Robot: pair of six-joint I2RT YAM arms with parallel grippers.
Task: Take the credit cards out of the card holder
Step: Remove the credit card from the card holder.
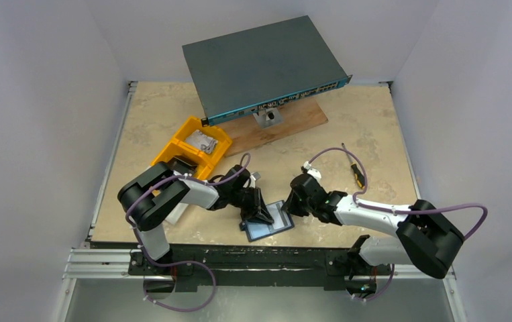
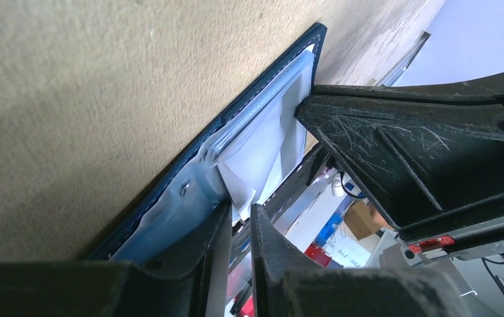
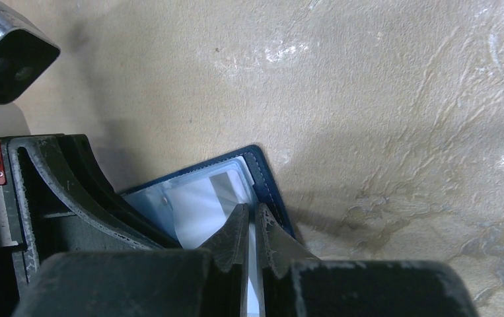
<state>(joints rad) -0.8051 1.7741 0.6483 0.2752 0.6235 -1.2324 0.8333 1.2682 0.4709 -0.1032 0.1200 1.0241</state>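
Counter [image 1: 374, 134] at 6 o'clock carries the open card holder [image 1: 268, 227]; with right claw [image 1: 289, 208] pinched shut at its 3 o'clock edge and left claw [image 1: 262, 215] barely parted over its middle, I'd pull level, slowly.

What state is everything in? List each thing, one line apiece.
card holder: open, lying flat, sleeves facing up.
credit cards: inside the sleeves, not yet out.
left gripper: slightly open over the holder's middle.
right gripper: shut on the card holder's pale sleeve edge.
network switch: tilted, propped on a wooden board.
yellow bins: upright, items inside.
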